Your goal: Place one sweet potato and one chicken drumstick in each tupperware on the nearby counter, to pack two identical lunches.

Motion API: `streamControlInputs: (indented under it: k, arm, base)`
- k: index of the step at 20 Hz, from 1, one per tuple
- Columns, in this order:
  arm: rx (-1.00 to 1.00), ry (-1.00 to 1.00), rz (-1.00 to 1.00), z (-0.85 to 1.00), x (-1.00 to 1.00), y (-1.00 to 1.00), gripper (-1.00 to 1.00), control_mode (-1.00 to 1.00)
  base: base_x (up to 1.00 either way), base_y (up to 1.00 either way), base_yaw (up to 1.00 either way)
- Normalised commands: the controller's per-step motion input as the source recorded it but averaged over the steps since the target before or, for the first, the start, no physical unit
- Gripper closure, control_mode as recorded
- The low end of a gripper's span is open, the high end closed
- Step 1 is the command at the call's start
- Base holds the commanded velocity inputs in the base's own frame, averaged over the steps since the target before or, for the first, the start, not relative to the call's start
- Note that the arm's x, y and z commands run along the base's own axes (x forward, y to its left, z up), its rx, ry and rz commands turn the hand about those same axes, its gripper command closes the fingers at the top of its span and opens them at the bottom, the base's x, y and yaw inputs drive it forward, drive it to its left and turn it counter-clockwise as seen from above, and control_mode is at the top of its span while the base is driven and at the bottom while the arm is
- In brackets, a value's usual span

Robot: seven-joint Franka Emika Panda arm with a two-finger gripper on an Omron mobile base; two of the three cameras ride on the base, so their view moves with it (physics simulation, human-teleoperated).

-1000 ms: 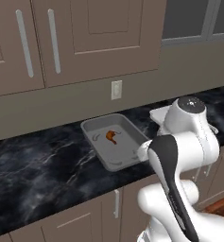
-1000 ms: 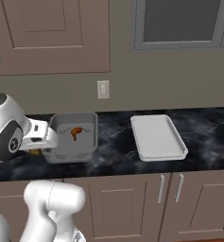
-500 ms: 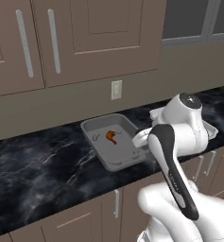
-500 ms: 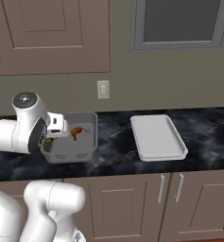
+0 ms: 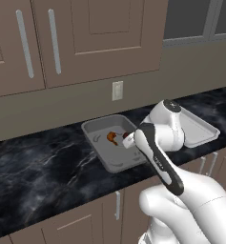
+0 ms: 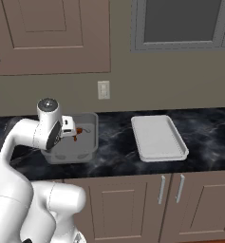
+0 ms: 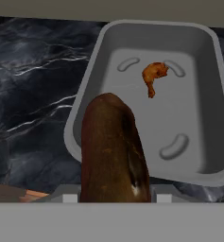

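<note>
Over grey tub (image 7: 85,118): sweet potato (image 7: 112,151), label-free.

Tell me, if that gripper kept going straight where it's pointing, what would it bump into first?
Probably the grey tub: the gripper, shut on the sweet potato, points at the tub's near rim and floor, short of the drumstick. Depth is uncertain.

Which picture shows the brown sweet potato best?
The hand view: the sweet potato stands big and close, held in the tool, in front of the grey tub with the drumstick inside. In both base views the arm covers most of the sweet potato; they show the tub and drumstick beside the arm.
</note>
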Motion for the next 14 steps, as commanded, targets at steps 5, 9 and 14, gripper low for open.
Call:
streamControlInputs:
  k: [5, 9, 14]
  arm:
    - [0.0, 0.0, 0.05, -0.48, 0.61, 0.29, 1.0, -1.0]
    - [0.0, 0.01, 0.02, -0.34, 0.61, 0.09, 1.0, -1.0]
    - [0.0, 0.04, 0.03, -0.3, 0.62, 0.0, 1.0, -1.0]
  base:
    - [0.0, 0.0, 0.0]
    - [0.0, 0.0, 0.0]
    - [0.0, 0.0, 0.0]
